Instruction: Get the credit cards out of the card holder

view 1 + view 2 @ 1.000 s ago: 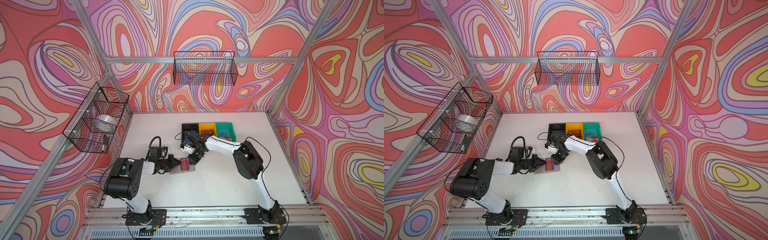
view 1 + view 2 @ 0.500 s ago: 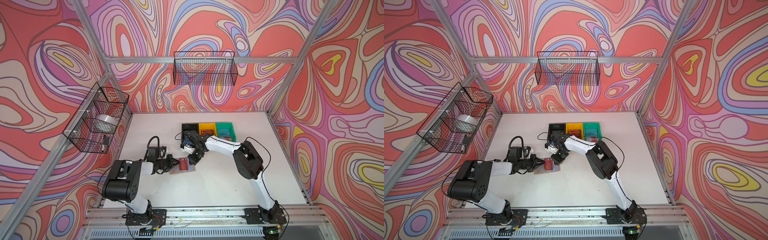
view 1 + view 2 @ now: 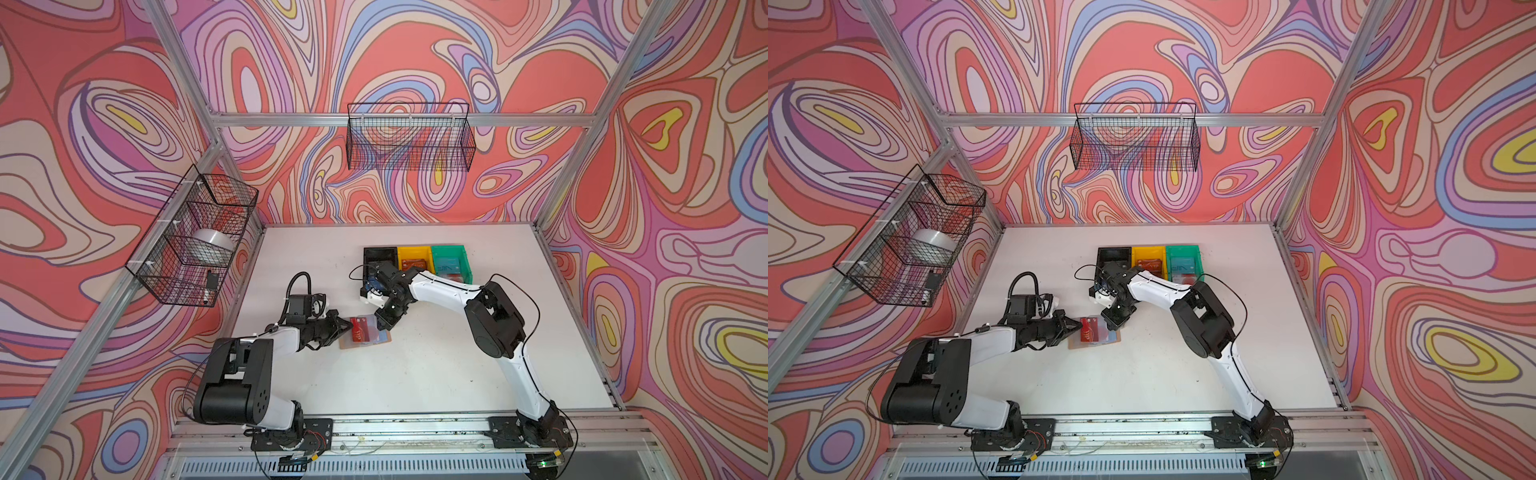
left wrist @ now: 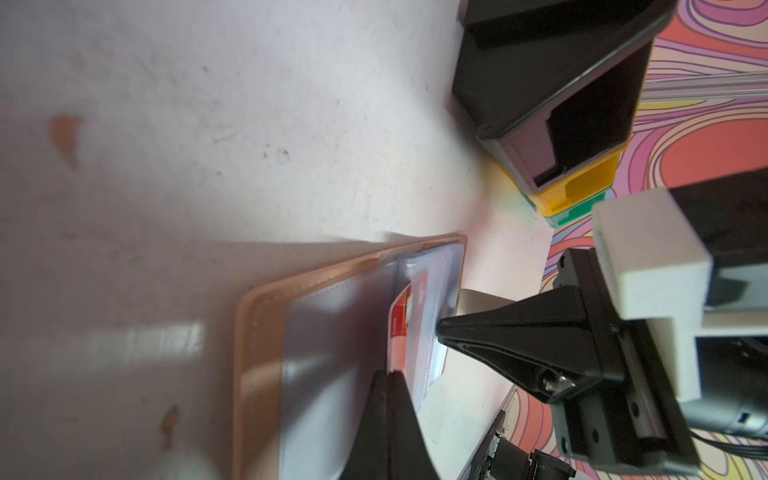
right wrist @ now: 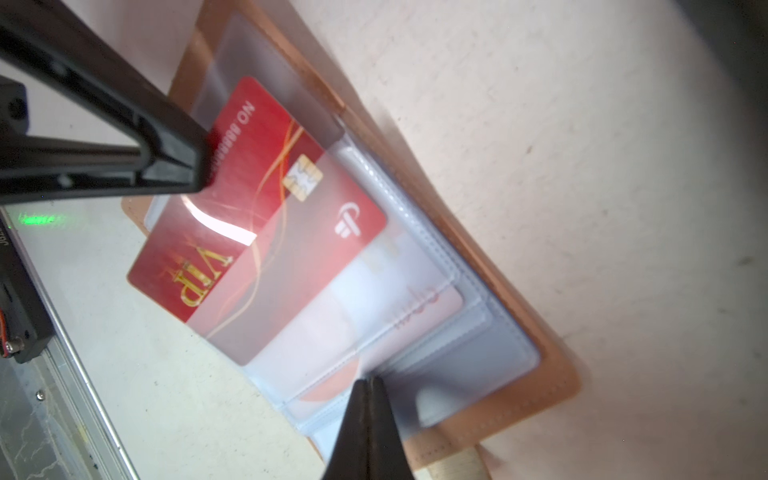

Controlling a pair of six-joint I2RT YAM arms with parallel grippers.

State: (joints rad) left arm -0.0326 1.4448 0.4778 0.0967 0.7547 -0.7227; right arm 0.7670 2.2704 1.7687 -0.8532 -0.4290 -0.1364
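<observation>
The left gripper (image 3: 347, 325) is clamped on the exposed long edge of the red VIP card (image 5: 266, 195), at the left end of the card holder (image 3: 344, 345). The card sits roughly half out of a clear sleeve (image 5: 299, 270), its long axis lying across the line of pull (so it should slide out sideways, leftward off the holder). At the holder's right end the right gripper (image 5: 368, 380) is closed, tips down on the plastic beside a pale card (image 5: 417, 307), seemingly pinning it.
</observation>
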